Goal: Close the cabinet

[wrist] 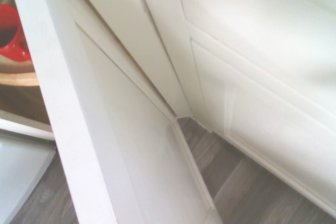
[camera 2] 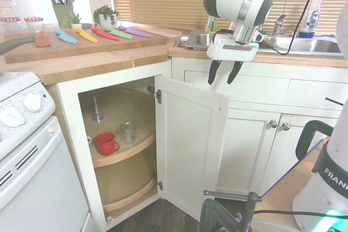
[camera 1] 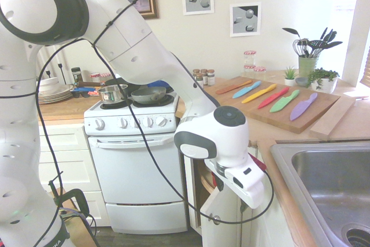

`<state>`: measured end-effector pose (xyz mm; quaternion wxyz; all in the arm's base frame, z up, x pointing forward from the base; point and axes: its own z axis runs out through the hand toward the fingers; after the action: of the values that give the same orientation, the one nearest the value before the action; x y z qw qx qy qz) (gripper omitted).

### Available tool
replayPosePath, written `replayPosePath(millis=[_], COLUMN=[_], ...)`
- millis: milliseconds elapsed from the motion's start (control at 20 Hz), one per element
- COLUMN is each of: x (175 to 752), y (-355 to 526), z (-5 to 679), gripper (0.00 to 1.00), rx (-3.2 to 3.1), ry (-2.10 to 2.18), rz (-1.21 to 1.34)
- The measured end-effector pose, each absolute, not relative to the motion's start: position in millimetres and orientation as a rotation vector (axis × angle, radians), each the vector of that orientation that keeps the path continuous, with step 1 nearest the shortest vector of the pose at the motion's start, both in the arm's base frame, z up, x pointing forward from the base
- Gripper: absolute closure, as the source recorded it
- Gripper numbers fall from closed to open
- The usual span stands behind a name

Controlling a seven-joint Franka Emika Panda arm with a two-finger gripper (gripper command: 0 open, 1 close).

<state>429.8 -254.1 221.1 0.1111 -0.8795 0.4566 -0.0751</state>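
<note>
Cabinet (camera 2: pixel 117 134), lower centre-left of frame: its tall door (camera 2: pixel 190 145) stands upright, swung outward toward the viewer, hinged at its left edge. My fingers (camera 2: pixel 224 72) hang apart above its top edge, touching nothing.

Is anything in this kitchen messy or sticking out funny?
Only the cabinet door: it hangs wide open into the room, showing a red cup and a clear glass on the shelf. The gripper hangs open just above the door's top edge. Nothing looks spilled or broken.
</note>
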Motion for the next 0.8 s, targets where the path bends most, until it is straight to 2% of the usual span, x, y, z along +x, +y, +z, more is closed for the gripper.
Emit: replayPosePath(millis=[650, 700, 800], x=[437.9, 438.2, 438.4], y=[-251.6, -251.0, -250.9], z=[176.1, 173.2, 168.9], gripper=[0.0, 1.0, 1.0], rx=[-2.575, -2.576, -2.573], ry=[1.314, 1.316, 1.327], rz=[-0.172, -0.167, -0.17])
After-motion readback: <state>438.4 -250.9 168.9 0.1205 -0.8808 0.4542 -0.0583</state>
